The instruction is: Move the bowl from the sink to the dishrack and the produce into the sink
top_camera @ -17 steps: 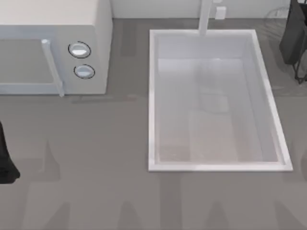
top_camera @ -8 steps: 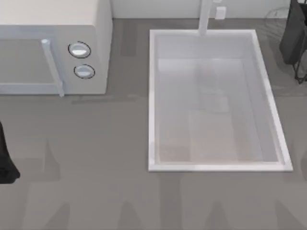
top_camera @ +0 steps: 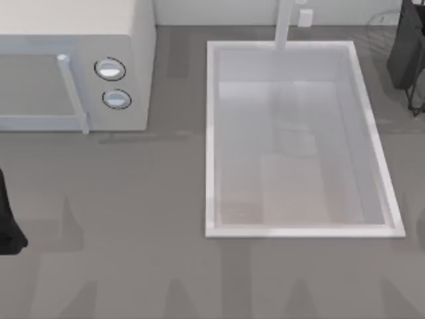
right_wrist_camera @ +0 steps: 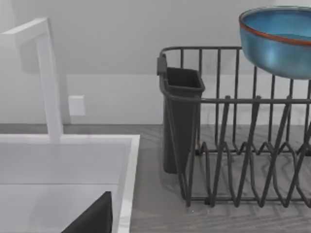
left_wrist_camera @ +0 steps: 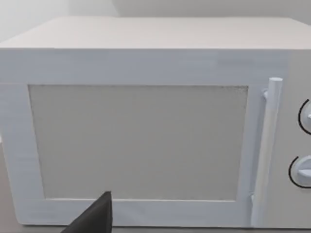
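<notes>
The bowl (right_wrist_camera: 281, 41) sat high on the dishrack (right_wrist_camera: 233, 145) at the upper right of the right wrist view, where it could tip and fall if bumped. The sink (top_camera: 211, 133) lay bare in the middle of the bench (top_camera: 133, 212). I could not tell where the produce was, nor whether either arm's jaws were open or closed.
</notes>
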Controlling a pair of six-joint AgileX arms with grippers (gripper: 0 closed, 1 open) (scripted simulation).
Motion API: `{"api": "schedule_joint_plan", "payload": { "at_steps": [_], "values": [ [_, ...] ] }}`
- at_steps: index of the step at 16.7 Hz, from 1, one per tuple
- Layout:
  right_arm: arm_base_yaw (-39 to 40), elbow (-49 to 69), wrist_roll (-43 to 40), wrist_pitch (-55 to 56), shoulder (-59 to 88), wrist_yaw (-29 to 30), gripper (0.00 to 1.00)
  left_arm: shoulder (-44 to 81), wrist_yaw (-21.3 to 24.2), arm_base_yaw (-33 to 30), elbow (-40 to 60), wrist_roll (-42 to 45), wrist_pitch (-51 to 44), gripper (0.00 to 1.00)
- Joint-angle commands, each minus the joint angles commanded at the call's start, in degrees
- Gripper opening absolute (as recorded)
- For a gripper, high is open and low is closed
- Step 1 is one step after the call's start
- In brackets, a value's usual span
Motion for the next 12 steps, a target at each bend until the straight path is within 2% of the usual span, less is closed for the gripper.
{"api": "schedule_joint_plan", "payload": {
  "at_steps": [7,12],
  "values": [
    [-0.29,1.23,-0.44,-1.35,1.75,-0.04,1.00,0.00,0.00,0.00,0.00,0.00,0.00,1.00],
    [-2.93,11.40,-2.64,-10.85,16.14,0.15,1.00,0.00,0.00,0.00,0.00,0.00,0.00,1.00]
  ]
}}
